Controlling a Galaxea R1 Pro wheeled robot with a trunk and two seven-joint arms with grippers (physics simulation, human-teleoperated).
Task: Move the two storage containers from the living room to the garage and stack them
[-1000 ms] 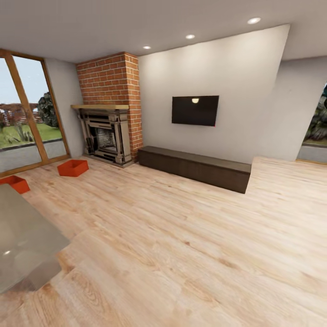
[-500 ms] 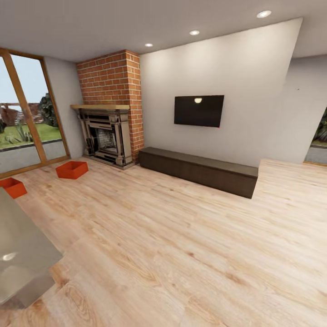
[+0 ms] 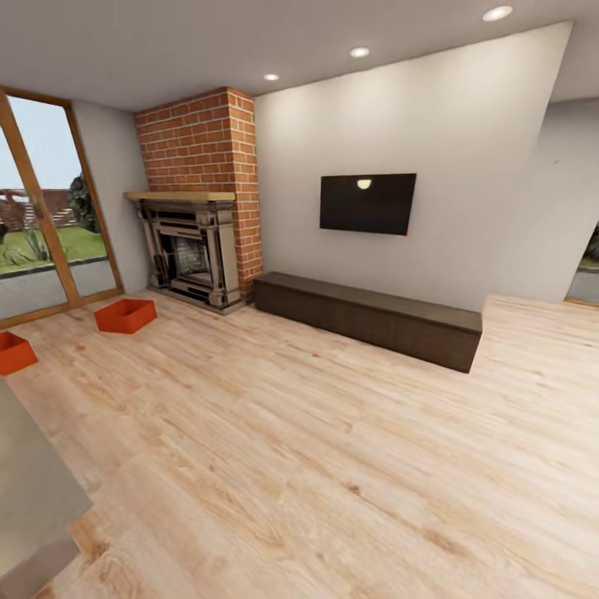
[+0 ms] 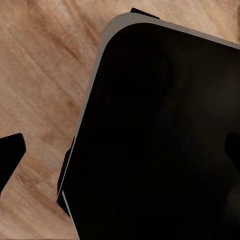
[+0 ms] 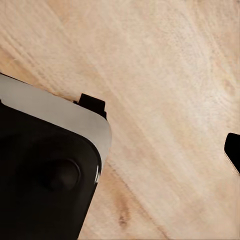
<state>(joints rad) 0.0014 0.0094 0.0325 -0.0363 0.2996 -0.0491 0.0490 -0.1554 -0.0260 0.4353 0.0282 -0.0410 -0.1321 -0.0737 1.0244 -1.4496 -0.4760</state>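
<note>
Wrist views: each looks down past a dark, grey-edged body of the robot onto light wood planks. Only dark slivers at the picture edges could be fingers; how far either pair is open, I cannot tell. Nothing is seen held.

Head view, near: a grey slab [image 3: 29, 491] fills the lower left corner, probably furniture, identity unclear. Beyond it, open wood-plank floor [image 3: 333, 449].

Mid-distance, left: the nearer storage container [image 3: 10, 352] sits on the planks at the left edge, partly cut off. The second container [image 3: 126, 315] rests further on, in front of the stone fireplace [image 3: 190, 254], apart from the first. Long axis of each runs roughly left-right, slightly skewed.

Far: brick chimney [image 3: 204, 141], low dark bench [image 3: 370, 316], wall TV [image 3: 367, 203], glass door [image 3: 42, 216].

Judgement: both boxes lie ahead and well left of the robot, so the left arm is nearer; the base must turn left and close in first.
</note>
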